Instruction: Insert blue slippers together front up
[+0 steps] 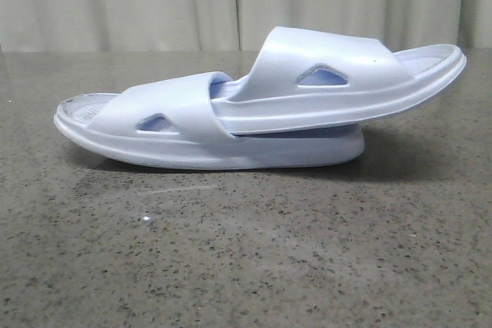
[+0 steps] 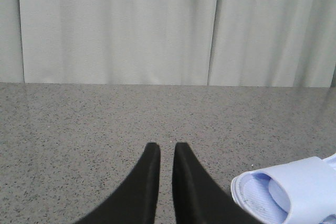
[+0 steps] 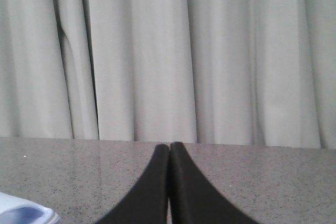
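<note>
On the speckled counter [image 1: 246, 251], the blue slippers [image 1: 254, 105] lie nested, one's heel pushed under the other's strap. Likely light, springy foam; the wide strap or thick sole edge offers a grip. The left hand [image 2: 167, 150] is nearly closed and the right hand [image 3: 169, 148] closed, both holding nothing.

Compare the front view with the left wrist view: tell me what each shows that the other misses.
Front view only: both slippers whole, the upper slipper pushed under the strap of the lower slipper, its toe end raised to the right. No arm shows there.

Left wrist view only: the left gripper, its dark fingers nearly together with a thin gap, holding nothing, beside one slipper's end.

Both: the speckled table, the pale curtain and the lower slipper.
</note>
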